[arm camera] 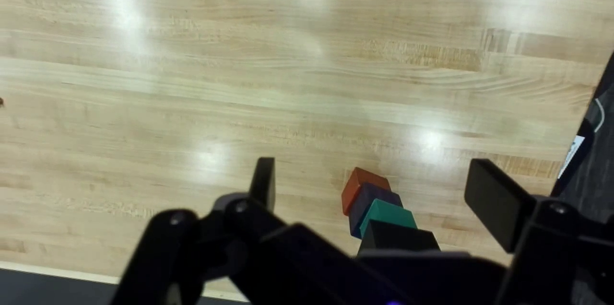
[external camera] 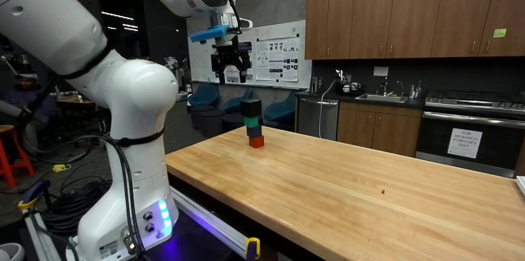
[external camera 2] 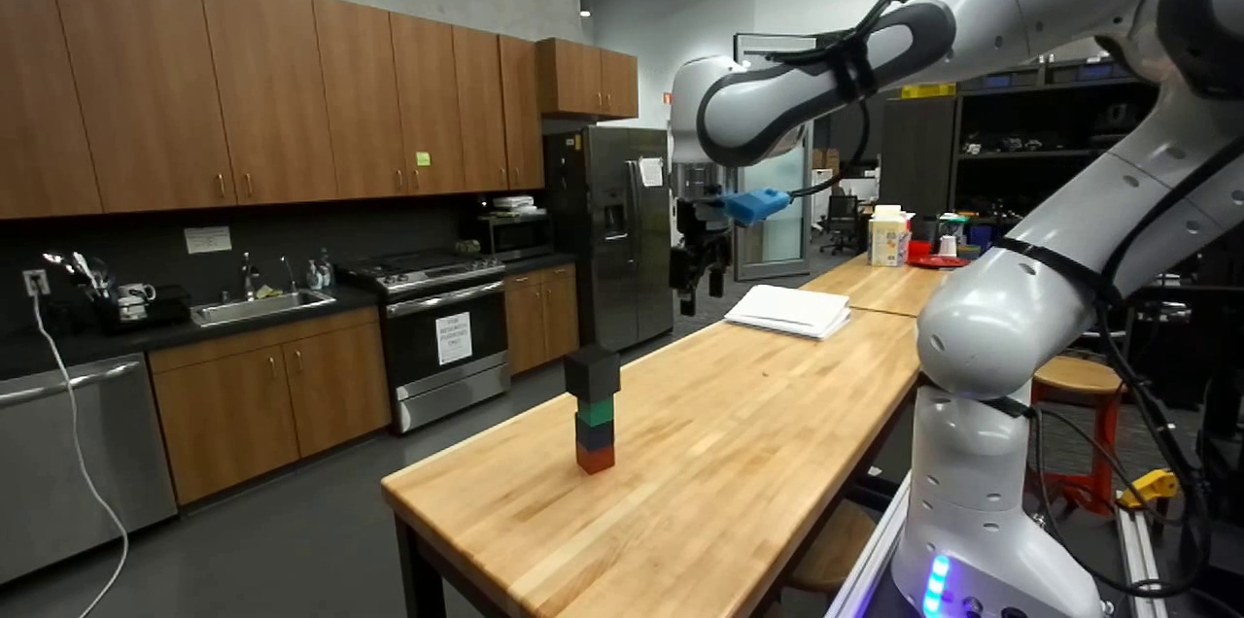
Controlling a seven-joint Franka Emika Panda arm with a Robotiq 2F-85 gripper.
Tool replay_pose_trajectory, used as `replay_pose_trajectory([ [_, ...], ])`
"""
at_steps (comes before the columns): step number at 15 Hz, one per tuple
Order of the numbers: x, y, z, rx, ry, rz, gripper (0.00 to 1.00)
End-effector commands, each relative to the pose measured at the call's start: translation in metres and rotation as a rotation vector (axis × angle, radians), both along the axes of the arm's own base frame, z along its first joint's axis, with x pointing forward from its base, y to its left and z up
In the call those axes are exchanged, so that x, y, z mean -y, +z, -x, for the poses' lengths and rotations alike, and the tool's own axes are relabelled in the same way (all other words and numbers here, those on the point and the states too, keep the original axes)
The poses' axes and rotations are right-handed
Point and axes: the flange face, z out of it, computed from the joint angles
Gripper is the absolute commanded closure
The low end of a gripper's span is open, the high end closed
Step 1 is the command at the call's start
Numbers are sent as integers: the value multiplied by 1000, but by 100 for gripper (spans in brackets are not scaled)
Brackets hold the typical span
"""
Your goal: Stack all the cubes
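The cubes stand in one upright stack on the wooden table. The red cube [external camera: 256,142] is at the bottom, with a dark blue cube [external camera: 254,131] on it, then the green cube [external camera: 251,122], and the black cube [external camera: 250,108] on top. The black one looks a little larger than the others. The same order shows in both exterior views, with the red cube [external camera 2: 595,459] lowest and the black cube [external camera 2: 592,373] highest. My gripper [external camera: 232,79] is open and empty, well above the stack. In the wrist view the gripper [arm camera: 373,168] has its fingers wide apart; its body hides part of the black cube [arm camera: 398,237].
The wooden table [external camera 2: 680,501] carries the stack near one end. A pile of white papers [external camera 2: 789,309] lies farther along it, with a carton [external camera 2: 888,239] and a red plate [external camera 2: 938,261] beyond. Kitchen counters with a sink [external camera: 381,97] stand behind the table.
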Motion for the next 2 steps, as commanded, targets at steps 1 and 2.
replay_pose_trajectory([
  [1, 4, 0, 10, -4, 0, -3, 0],
  [2, 6, -1, 17, 2, 0, -5, 0],
])
